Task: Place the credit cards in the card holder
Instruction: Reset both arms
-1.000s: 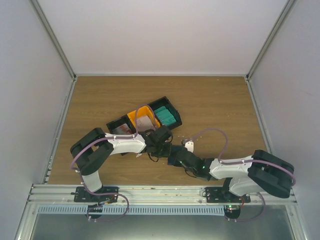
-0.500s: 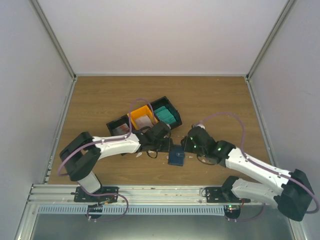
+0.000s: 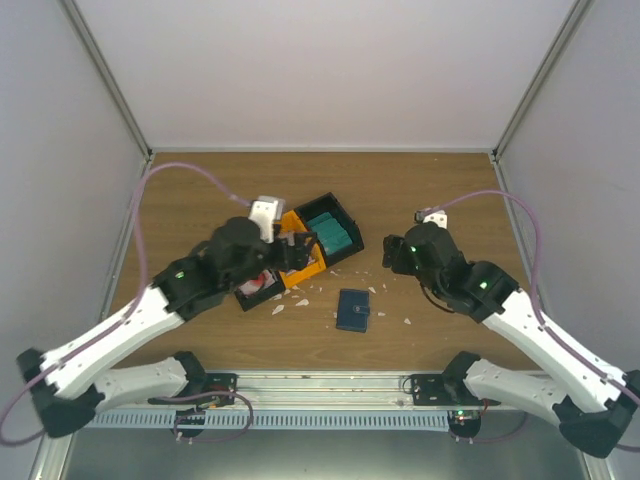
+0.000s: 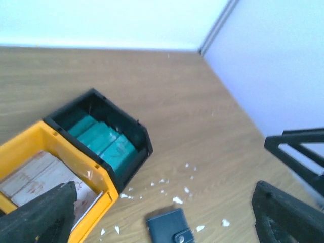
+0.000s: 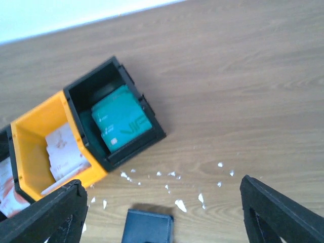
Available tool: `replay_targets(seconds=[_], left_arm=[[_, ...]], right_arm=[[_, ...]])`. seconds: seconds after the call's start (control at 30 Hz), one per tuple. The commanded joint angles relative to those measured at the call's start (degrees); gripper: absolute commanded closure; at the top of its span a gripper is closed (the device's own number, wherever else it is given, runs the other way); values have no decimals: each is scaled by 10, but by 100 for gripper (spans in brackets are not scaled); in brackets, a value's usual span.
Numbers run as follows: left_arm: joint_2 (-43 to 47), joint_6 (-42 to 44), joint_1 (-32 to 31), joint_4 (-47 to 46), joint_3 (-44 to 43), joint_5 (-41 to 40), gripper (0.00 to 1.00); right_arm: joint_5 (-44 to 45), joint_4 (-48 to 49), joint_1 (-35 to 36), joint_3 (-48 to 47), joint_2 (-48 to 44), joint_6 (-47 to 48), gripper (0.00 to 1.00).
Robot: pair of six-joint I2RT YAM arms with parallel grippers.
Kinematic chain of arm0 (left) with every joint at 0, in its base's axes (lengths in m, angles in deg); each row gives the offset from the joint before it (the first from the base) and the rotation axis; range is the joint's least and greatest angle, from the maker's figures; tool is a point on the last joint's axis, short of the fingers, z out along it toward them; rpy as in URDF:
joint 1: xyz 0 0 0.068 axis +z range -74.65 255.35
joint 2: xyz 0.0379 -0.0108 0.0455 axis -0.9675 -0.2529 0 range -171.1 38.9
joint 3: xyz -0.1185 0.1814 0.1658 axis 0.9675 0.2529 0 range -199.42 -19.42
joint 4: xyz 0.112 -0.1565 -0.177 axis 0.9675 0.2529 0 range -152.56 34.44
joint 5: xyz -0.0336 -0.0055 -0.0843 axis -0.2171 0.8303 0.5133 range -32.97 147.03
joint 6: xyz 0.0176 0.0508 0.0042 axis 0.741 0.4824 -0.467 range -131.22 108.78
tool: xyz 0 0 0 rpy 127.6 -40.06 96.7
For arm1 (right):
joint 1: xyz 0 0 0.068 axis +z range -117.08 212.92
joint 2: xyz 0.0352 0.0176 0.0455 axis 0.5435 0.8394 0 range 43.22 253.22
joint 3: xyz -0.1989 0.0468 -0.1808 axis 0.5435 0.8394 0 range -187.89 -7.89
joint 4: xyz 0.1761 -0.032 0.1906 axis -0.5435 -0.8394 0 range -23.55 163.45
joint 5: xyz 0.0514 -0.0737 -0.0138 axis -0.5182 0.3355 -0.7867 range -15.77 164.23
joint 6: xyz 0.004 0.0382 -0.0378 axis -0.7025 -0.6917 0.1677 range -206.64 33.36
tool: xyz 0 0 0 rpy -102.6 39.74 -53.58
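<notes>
Navy-blue square folding card holder (image 3: 353, 310) seen closed on wooden worktop (image 3: 430, 190), 5 o'clock of black plastic bin (image 3: 345, 215). Thin teal credit cards (image 3: 330, 232) stacked inside bin. Cards judged light, stiff, slick; top card best pinched at edges. Left end effector (image 3: 295, 248) and right end effector (image 3: 392, 256) spread wide, empty.

text: none legible | teal cards (image 5: 121, 124): pale markings, too blurred to read

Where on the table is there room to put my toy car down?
Bare wood runs along the back wall, behind the bins, and in the far right corner of the table. The middle is crowded: bins, card holder and white scraps sit close together there.
</notes>
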Motion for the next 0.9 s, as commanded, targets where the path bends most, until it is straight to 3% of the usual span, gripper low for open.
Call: replay_targets(seconds=[0.0,0.1,0.4,0.63,0.87], left_arm=[[80,85,2,52,-22,-102,1],[126,91,2,83,-33,-159,1],[265,119,2,128,-43,-258,1],[337,130,2,127,-40,-322,1],[347,132,2,126,-42,-338,1]], right_arm=[[81,-56,-5,-49,-21,34,13],[110,-66,-5,-62,-44,44,6],[192,-68,-5,-63,-198,65,0],[217,-89,-5,-77,-218,64,0],[216,-83,-5,-71,-216,60,1]])
